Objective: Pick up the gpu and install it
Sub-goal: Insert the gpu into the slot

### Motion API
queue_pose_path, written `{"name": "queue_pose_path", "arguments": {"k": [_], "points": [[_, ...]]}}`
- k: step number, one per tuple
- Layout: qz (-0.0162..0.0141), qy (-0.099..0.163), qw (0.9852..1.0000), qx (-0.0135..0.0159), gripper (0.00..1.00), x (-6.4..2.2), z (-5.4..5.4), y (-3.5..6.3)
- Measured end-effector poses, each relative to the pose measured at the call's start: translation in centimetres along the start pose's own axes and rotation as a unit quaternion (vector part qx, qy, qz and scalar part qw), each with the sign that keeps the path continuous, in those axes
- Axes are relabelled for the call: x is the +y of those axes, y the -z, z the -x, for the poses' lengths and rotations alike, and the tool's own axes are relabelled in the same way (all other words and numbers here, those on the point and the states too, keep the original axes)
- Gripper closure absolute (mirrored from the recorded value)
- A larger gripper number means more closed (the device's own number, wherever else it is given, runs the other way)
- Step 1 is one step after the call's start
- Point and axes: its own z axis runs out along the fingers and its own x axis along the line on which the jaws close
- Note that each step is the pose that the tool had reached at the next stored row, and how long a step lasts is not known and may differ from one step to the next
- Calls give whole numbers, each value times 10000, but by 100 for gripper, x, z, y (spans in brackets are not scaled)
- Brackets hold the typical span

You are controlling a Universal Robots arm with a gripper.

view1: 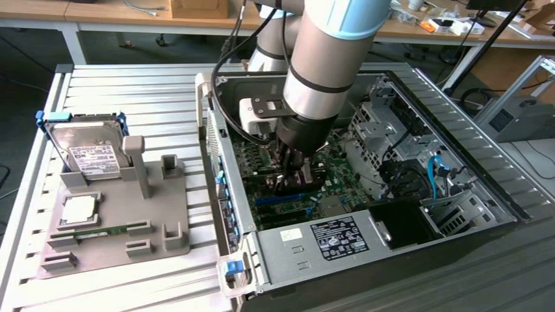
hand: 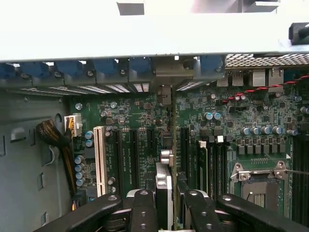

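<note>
We place exterior camera high, off to one side, tilted down across slatted table onto open computer case. It sits far enough back for whole case, parts holder at exterior view's left, and arm mid-frame. We read wrist camera as riding on arm inside case, very near, facing motherboard past gripper (fingers in foreground). Both views share motherboard and case wall with blue clips.
</note>
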Motion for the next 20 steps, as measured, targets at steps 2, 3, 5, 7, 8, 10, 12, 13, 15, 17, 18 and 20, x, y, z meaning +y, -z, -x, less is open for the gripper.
{"name": "queue_pose_path", "arguments": {"k": [2,3,5,7,8,10,12,13,15,17,18,20], "points": [[-1,-40,10000,-1,73,0,0,-4],[-2,-76,10000,-2,73,0,0,-5],[-4,-154,9999,-8,73,0,0,-7],[-5,-196,9998,-10,73,0,0,-8],[-5,-196,9998,-10,73,0,-2,-9],[-5,-196,9998,-10,73,2,-8,-10],[-5,-196,9998,-11,73,6,-12,-14],[-5,-196,9998,-9,73,8,-13,-16],[-4,-196,9998,-9,73,10,-14,-19],[-5,-196,9998,-9,73,10,-13,-19],[-5,-196,9998,-9,73,11,-14,-20],[-5,-195,9998,-8,73,11,-14,-21]]}}
